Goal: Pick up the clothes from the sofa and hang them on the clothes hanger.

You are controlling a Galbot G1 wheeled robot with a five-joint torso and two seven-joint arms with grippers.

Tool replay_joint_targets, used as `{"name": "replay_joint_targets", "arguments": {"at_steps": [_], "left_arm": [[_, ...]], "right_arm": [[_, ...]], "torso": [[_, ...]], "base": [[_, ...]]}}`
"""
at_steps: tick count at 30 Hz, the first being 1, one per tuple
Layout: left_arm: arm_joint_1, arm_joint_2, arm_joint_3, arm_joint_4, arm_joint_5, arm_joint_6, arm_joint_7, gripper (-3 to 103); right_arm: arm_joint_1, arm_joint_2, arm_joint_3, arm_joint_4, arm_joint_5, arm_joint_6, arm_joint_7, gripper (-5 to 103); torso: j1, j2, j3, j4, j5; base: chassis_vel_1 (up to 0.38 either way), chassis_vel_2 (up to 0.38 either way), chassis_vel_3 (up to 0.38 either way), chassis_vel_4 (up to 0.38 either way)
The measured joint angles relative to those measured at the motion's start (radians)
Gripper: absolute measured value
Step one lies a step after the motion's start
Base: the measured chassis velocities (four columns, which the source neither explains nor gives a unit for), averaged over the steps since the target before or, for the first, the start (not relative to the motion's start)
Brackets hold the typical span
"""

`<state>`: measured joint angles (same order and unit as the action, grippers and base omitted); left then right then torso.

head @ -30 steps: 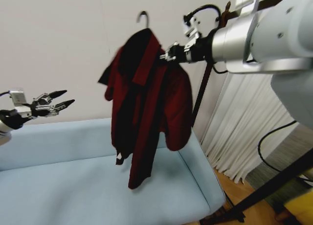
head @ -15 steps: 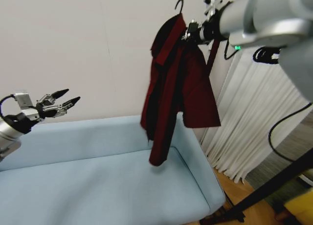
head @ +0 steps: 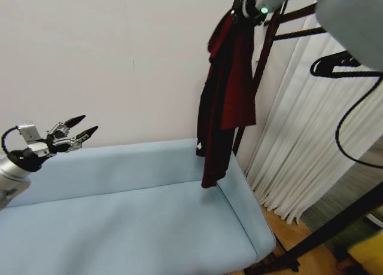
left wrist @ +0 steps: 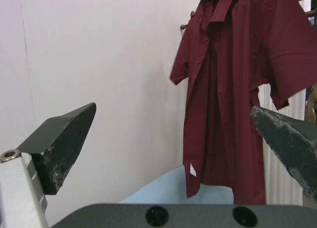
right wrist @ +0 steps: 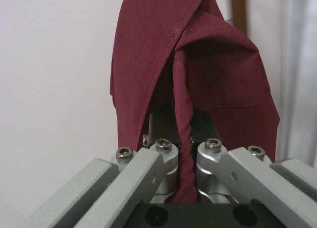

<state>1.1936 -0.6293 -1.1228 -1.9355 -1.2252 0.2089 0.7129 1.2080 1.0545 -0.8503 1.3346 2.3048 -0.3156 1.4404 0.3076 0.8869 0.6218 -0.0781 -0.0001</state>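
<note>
Precariously, the right gripper (right wrist: pixel 181 139) clamps the maroon shirt (head: pixel 227 95) in the air beside the coat rack (head: pixel 263 48); released off-peg, it could drop. The left gripper (head: pixel 75 131) gapes wide over the left end of the sofa (head: pixel 119 227).

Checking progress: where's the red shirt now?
In the head view the red shirt hangs at upper right from the right gripper, beside the coat stand, above the right end of the sofa.

A pale blue fabric sofa (head: pixel 119 227) with a low backrest stands against the off-white wall (head: pixel 90 60), its seat one smooth cushion. Just beside its right end rises a dark brown wooden clothes stand (head: pixel 270 33), its pole slanting in the head view, with 2 crossbars near the top. Light wooden floor (head: pixel 286 226) shows past the sofa's right end, beneath a white curtain (head: pixel 299 155).
</note>
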Motion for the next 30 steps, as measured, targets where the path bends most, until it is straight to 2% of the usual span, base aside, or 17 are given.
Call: {"name": "replay_joint_targets", "arguments": {"at_steps": [2,4,11,13,17,30], "left_arm": [[-0.002,-0.001,0.004,0.0,0.0,-0.001,0.003,100],[-0.015,-0.011,0.013,-0.004,0.001,-0.001,0.004,100],[-0.023,-0.028,0.02,-0.015,-0.002,0.002,0.009,100],[-0.023,-0.04,0.019,-0.016,-0.001,0.002,0.014,100],[-0.019,-0.058,0.015,-0.017,-0.001,0.002,0.017,100],[-0.016,-0.09,-0.003,-0.022,0.024,0.01,0.015,100]], "right_arm": [[0.005,0.018,-0.011,-0.027,-0.012,0.018,0.021,2],[0.007,0.064,-0.026,-0.094,-0.047,0.071,0.074,2],[-0.021,0.151,-0.016,-0.272,-0.14,0.122,0.09,2],[-0.041,0.179,-0.002,-0.345,-0.195,0.118,0.088,2],[-0.07,0.191,0.007,-0.413,-0.247,0.095,0.075,2],[-0.151,0.155,0.052,-0.519,-0.352,0.008,-0.041,2]], "torso": [[0.0,0.0,0.0,0.0001,-0.0002],[0.0,0.0,0.0,0.0002,-0.0001],[0.0,0.0,0.0,0.0001,0.0001],[0.0,0.0,0.0,0.0003,0.0],[0.0,0.0,0.0,0.0003,0.0],[0.0,0.0,0.0,0.0001,0.0004]], "base": [[0.0,0.0,0.0,0.0],[0.0,0.0,0.0,0.0],[0.0,0.0,0.0,0.0],[0.0,0.0,0.0,0.0],[0.0,0.0,0.0,0.0],[0.0,0.0,0.0,0.0]]}}
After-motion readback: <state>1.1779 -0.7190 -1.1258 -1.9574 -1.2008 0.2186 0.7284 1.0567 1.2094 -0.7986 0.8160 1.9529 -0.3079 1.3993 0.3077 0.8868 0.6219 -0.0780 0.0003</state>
